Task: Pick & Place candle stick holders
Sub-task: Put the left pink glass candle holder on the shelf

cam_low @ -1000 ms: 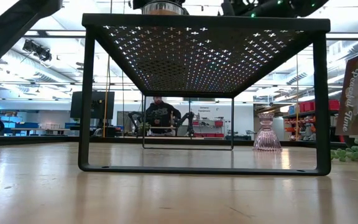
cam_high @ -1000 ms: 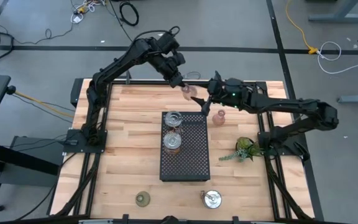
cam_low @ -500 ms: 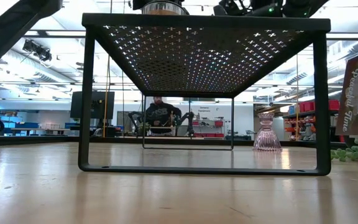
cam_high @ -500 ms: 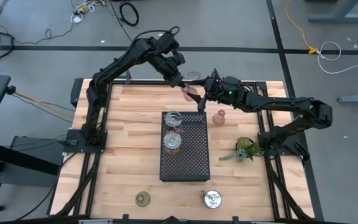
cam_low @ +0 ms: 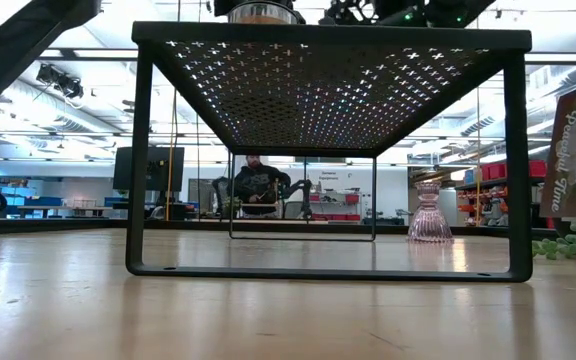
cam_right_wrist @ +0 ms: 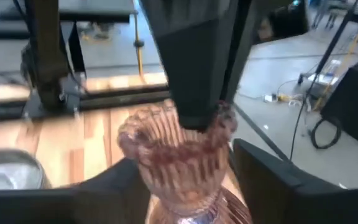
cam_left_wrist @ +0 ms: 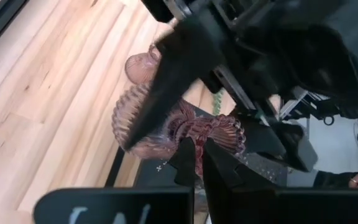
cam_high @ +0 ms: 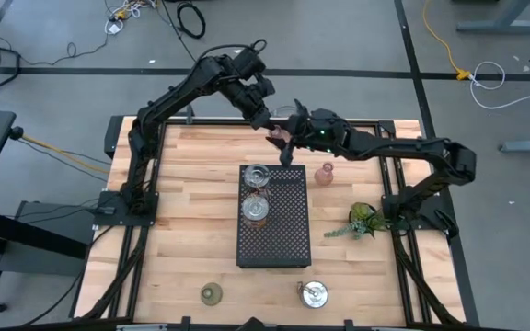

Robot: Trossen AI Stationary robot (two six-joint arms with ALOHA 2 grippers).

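Judging by how things lie, the task looks roughly a third done: the black perforated tray (cam_high: 274,221) at the table's middle carries two silvery glass holders (cam_high: 257,175) in a row at its far left end, while four holders are off it. A second pink holder (cam_high: 325,173) stands on the wood just right of the tray's far end, a third silvery holder (cam_high: 314,293) sits near the table's front edge below the tray's right corner, and the olive-green holder (cam_high: 212,293) sits at that same front edge, left of the tray.

Both arms reach to one spot just beyond the tray's far edge. The left gripper (cam_high: 270,124), coming from the far left, is pinched narrowly on the rim of a pink holder (cam_right_wrist: 178,155), held up off the table. The right gripper (cam_high: 290,147) stretches in from the right with its fingers (cam_right_wrist: 272,186) spread wide either side of that same holder's body, apparently not yet closed on it. It reads as a handover between arms.
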